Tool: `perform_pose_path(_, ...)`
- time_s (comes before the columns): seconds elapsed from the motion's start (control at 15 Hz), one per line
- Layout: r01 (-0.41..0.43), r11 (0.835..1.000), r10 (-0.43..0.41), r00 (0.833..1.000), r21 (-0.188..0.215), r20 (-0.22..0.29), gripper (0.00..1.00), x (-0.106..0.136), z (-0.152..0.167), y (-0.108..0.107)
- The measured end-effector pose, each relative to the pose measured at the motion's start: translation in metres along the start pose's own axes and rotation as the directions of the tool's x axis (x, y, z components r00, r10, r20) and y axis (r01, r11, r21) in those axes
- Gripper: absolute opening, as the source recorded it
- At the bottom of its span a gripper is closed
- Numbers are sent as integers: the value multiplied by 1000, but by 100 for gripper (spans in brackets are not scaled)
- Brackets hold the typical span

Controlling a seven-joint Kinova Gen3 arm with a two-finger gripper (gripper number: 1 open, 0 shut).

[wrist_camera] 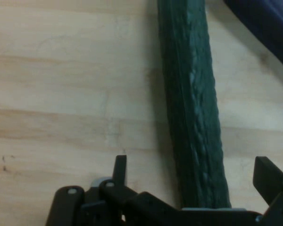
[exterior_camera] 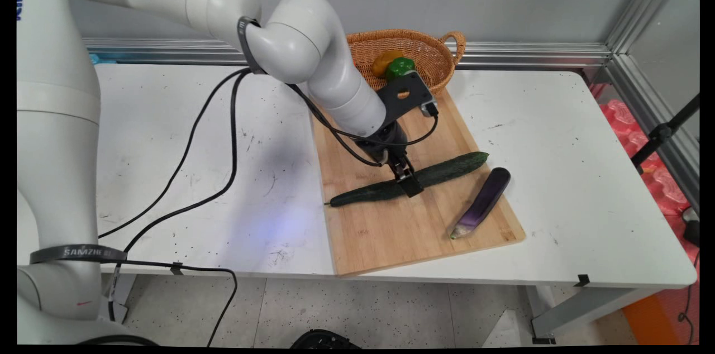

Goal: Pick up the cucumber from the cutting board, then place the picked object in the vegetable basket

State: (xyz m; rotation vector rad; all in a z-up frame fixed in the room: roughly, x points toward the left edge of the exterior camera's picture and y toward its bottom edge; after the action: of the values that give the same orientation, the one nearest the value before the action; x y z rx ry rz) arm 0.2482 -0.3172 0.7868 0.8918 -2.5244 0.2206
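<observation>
Your gripper (exterior_camera: 406,180) is down on the cucumber (exterior_camera: 441,172), approx. mid-length, arm reaching in from upper left w/ black cables trailing. Jaws spread, one finger (wrist_camera: 120,168) each side of the cucumber; hand view shows a gap betw. pads and skin, so straddling, not pinching.

Materials/shapes:
- Cucumber: long, slim, dark green, skin ridged and bumpy (bumps clear in hand view). Lies flat, diagonal across the cutting board (exterior_camera: 391,231), left tip low, right end higher near the board's right edge.
- Board: pale wood, rectangular, straight grain, matte. Sits right of centre on the white table (exterior_camera: 586,203); near corner reaches the table's front edge.
- Eggplant (exterior_camera: 483,203): smooth, glossy, deep purple fading paler twd. its green-tipped near end. On the board's right side, just beside the cucumber's right end, not touching as far as you can see.
- Basket (exterior_camera: 441,61): woven wicker, tan, oval, loop handle at right. Behind the board by the wall. Holds a green pepper (exterior_camera: 400,66) and a yellow-orange one (exterior_camera: 385,61), partly hidden by the arm.

View diffs: main view gives you the whole layout but the fingers hide the contact zone. Hand view shows the finger gap, wood grain and cucumber (wrist_camera: 193,108) texture, plus a dark purple corner of eggplant (wrist_camera: 269,23) at top right; basket out of frame there.
</observation>
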Motion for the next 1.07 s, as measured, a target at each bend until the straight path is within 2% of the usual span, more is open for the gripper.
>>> perform_pose_path(0.53,33,999,-33,999,4,-25,100,5,20,-1)
perform_pose_path(0.6,35,999,-35,999,2,-27,0,5,22,0)
perform_pose_path(1.07,39,999,-40,999,-14,-30,0,6,28,6)
